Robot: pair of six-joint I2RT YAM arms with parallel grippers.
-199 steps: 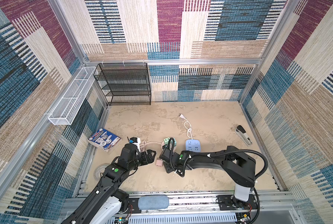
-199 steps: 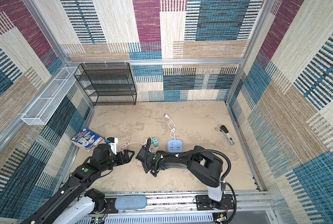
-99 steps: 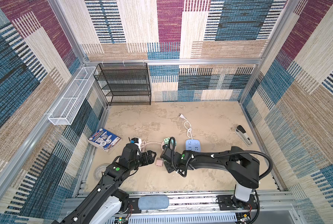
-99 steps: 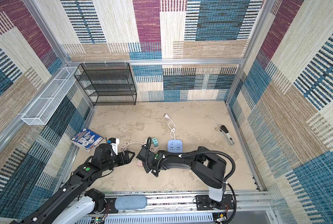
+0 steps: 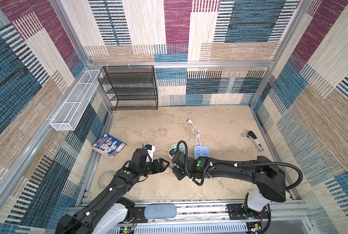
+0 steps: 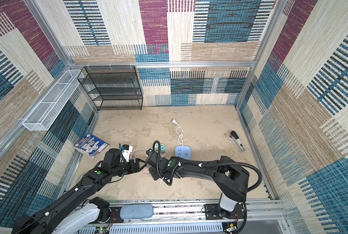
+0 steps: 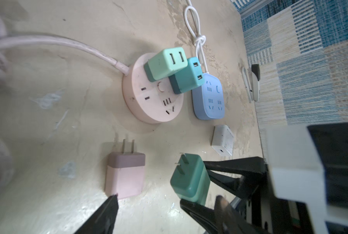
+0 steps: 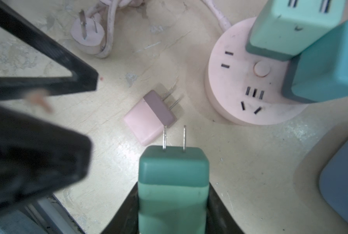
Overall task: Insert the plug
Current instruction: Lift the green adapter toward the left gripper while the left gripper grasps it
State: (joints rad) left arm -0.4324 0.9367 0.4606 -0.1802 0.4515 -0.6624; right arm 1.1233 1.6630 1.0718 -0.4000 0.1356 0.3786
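Observation:
My right gripper (image 8: 172,190) is shut on a green plug (image 8: 173,182), prongs forward, just above the table. It shows in the left wrist view as the green plug (image 7: 189,180). A pink plug (image 8: 148,119) lies flat on the table in front of it. The round pink socket (image 8: 240,81) carries a mint plug (image 7: 165,64) and a teal plug (image 7: 187,79), with free slots beside them. My left gripper (image 7: 147,199) is open, one fingertip at the pink plug (image 7: 125,176), the other close to the green plug. In a top view the two grippers (image 5: 166,165) (image 5: 172,167) almost meet.
A blue power strip (image 5: 202,152) lies right of the round socket, with a white charger (image 7: 222,139) near it. A stapler (image 5: 255,140) lies far right, a book (image 5: 109,144) and a tape roll (image 5: 105,179) on the left. A black mesh shelf (image 5: 130,87) stands at the back.
The right jaws have closed onto the green plug and the right arm's elbow has swung rightward. The left jaws have narrowed a little while staying by the pink plug.

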